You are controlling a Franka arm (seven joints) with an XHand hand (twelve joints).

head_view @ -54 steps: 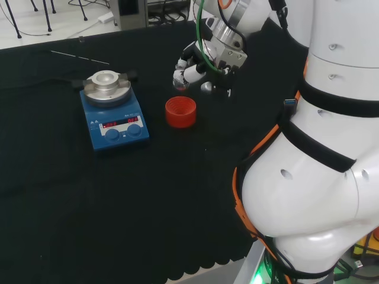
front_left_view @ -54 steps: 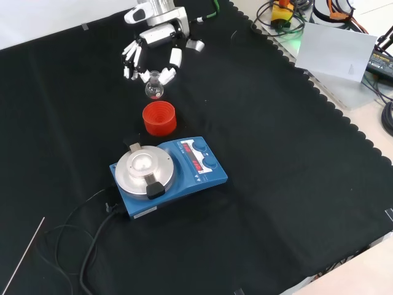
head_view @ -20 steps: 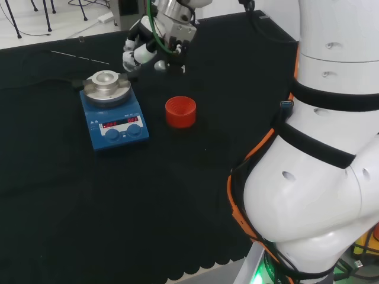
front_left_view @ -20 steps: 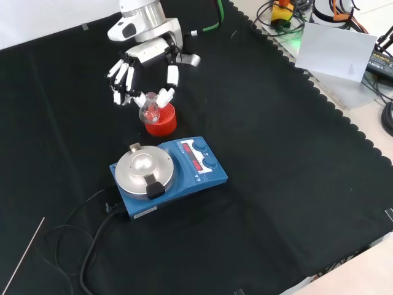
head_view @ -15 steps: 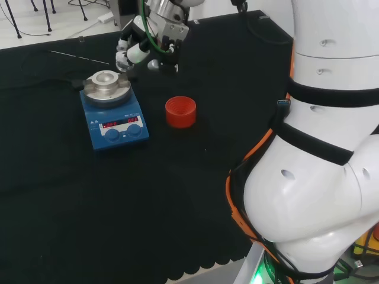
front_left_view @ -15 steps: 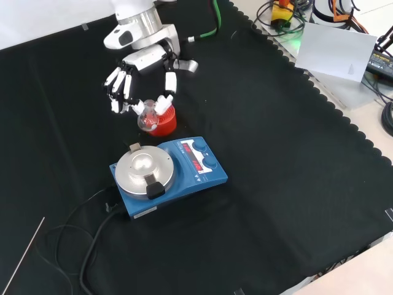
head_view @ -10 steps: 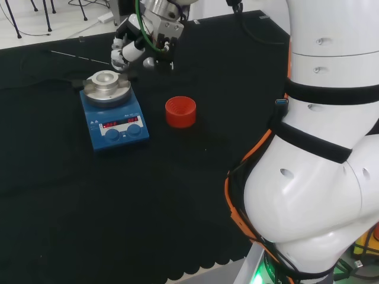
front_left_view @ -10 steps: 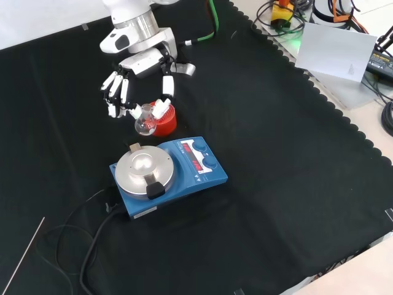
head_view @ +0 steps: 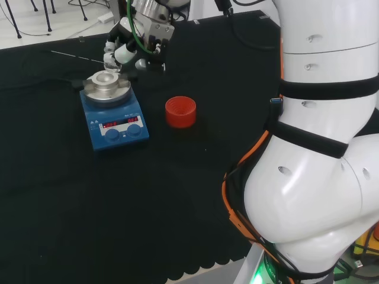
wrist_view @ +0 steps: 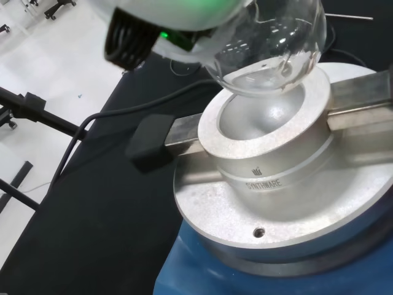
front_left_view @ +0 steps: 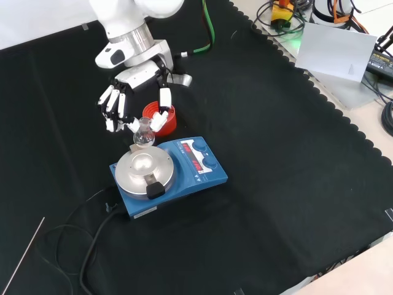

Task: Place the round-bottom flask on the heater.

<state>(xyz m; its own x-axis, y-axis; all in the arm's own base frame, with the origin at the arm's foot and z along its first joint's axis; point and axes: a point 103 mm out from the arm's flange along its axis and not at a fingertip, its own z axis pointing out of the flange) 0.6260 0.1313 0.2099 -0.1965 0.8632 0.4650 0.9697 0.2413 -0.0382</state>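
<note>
The hand [front_left_view: 136, 78] hangs above the far side of the blue heater [front_left_view: 195, 174] with thumb and fingers pinched on the neck of a small clear round-bottom flask [front_left_view: 143, 136]. The flask stays upright, its bulb just above the far edge of the heater's silver block [front_left_view: 143, 169]. In the wrist view the flask's bulb [wrist_view: 270, 49] hovers close over the block's bowl-shaped hollow [wrist_view: 261, 126], slightly off its centre, below the blurred hand [wrist_view: 172, 12]. In the head view the hand [head_view: 129, 50] holds the flask [head_view: 111, 65] over the block [head_view: 106, 84].
A red ribbed ring stand [front_left_view: 151, 112] sits bare just beyond the heater; in the head view the stand [head_view: 180, 111] lies to the heater's right. The heater's black cable [front_left_view: 92, 246] and a thin rod [front_left_view: 21, 261] lie at the front view's lower left. A grey box [front_left_view: 338, 55] stands off the cloth.
The hand has carried the flask from above the red stand to over the heater's block, leftward in the head view, and raised it somewhat. The stand and heater have not moved.
</note>
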